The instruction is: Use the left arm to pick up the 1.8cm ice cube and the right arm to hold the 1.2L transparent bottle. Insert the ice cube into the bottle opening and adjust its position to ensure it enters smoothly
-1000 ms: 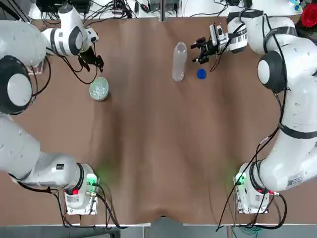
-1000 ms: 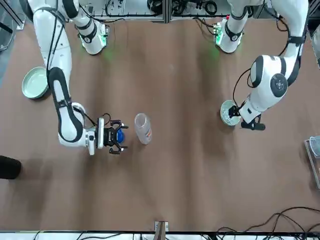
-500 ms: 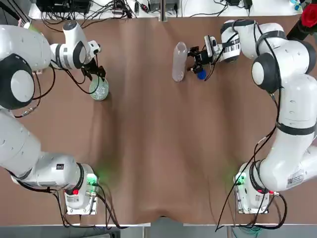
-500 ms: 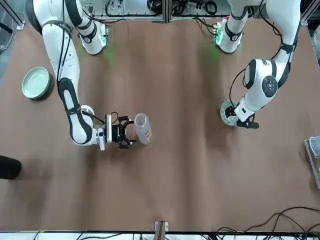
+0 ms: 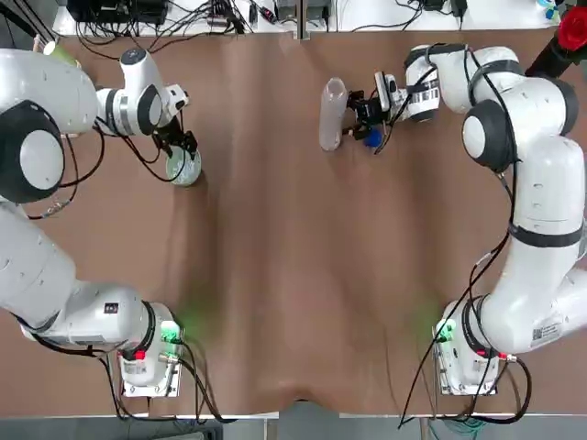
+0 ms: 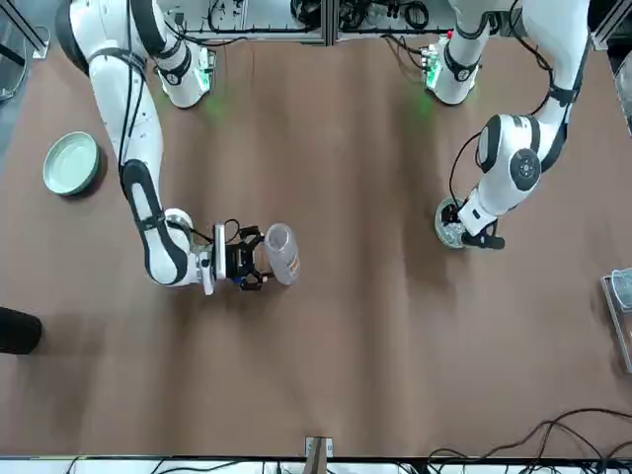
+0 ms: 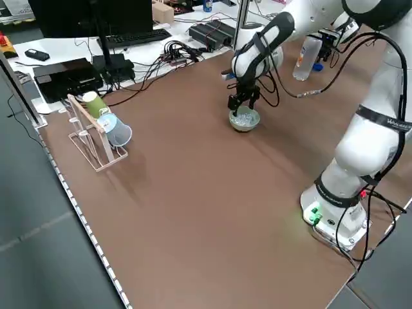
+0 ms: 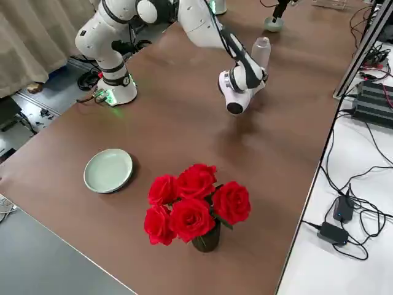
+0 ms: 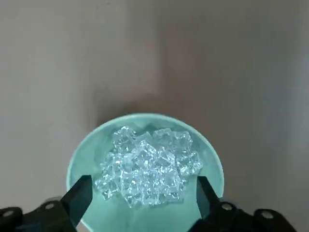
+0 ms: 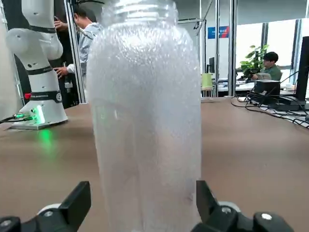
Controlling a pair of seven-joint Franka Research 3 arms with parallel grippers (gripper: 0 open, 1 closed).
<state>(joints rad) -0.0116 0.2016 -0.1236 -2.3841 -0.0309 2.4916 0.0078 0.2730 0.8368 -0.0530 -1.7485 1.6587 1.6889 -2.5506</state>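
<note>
Presently, clock face: as in the top view, 12 pointing away from the arm bases
Bottle [image 10: 145, 111]: clear, upright on the tabletop [image 5: 275, 275], long axis vertical, opening [image 10: 140, 7] at the top
Right claw [image 10: 144, 183]: wide, low beside the bottle, a finger towards either flank; no grip seen
Governing relation: bottle at about 9 o'clock from the right claw, which is much the nearer of the two
Left claw [image 9: 145, 181]: wide, above the bowl [image 9: 145, 218], holding nothing
Ice cubes [image 9: 149, 164]: heaped in the pale green bowl, roughly 8 o'clock from the bottle
Blue cap [image 5: 373, 138]: by the right claw, about 4 o'clock from the bottle
Next move, judged: right claw goes on towards 9 o'clock, then closes across the bottle
Risk, judged: a light, slim body may tip if one finger touches first
</note>
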